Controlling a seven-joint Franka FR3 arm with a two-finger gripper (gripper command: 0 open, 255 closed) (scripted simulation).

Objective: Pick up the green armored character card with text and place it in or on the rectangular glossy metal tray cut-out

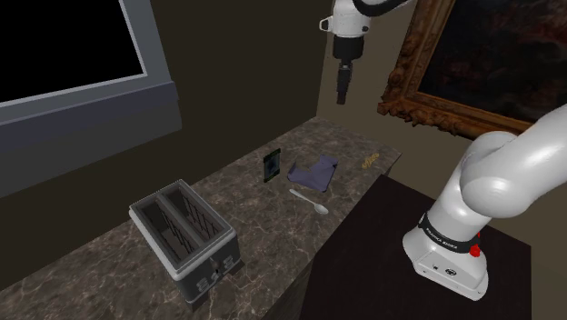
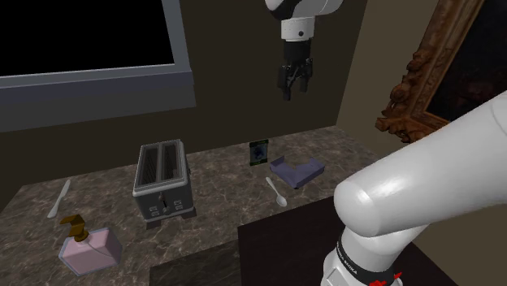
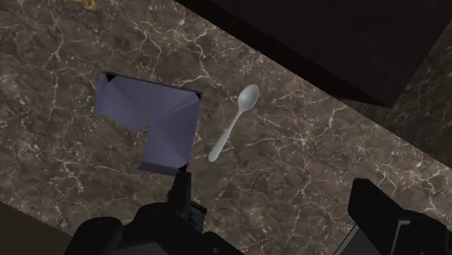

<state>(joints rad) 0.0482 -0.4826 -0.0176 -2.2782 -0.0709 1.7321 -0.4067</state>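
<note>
Going across the second exterior view from its left, a pink soap bottle [image 2: 88,250] with a brown pump stands at the near edge of the marbled tabletop [image 2: 219,205]. A pale utensil [image 2: 58,199] lies flat just behind it. Both are well apart from the work.

Next, a grey two-slot toaster [image 2: 162,180] stands mid-tabletop. It looks tall enough to matter only if the arm swept low from that side.

Right of it, the card [image 2: 259,152] stands upright on its edge, dark with a greenish figure on its face; any text is too small to tell. Standing like that, it offers its top edge to a grasp from above.

Just beside the card, to the right, the bluish-violet tray [image 2: 297,171] lies flat. It is an L-shape with one corner cut out, so the carry looks short. A white spoon [image 2: 277,192] lies nearer than the tray, close to it but apart, and not between card and tray.

The tool [image 2: 294,93] hangs high over this group with its fingers spread, holding nothing, and the way down seems unobstructed. At the far right a carved picture frame [image 2: 410,89] sits on the wall, clear of that path.
</note>
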